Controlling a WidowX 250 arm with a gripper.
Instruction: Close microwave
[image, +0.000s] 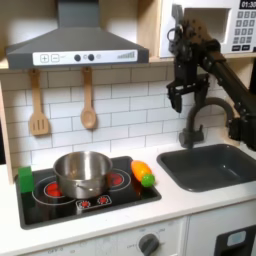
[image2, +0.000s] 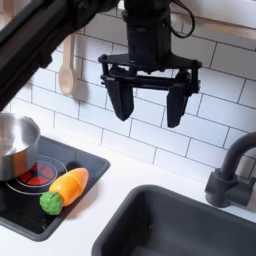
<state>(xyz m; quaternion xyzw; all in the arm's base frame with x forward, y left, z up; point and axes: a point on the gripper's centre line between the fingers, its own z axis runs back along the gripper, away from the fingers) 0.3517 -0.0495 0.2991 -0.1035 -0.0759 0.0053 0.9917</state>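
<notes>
The gripper (image2: 148, 100) hung below the microwave (image: 215, 27), jaws spread apart and empty, above the sink (image: 210, 165).

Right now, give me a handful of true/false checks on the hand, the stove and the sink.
1. The hand is open, holding nothing. True.
2. A toy carrot lies inside the pot. False: it lies on the stovetop beside the steel pot, toward the sink.
3. The sink basin holds dishes. False: it is empty.
4. Two wooden utensils, a spatula and a spoon, hang on the tile wall under the range hood. True.
5. The hand rests on the faucet. False: it hangs in front of the tiles above the counter, clear of the faucet.
</notes>
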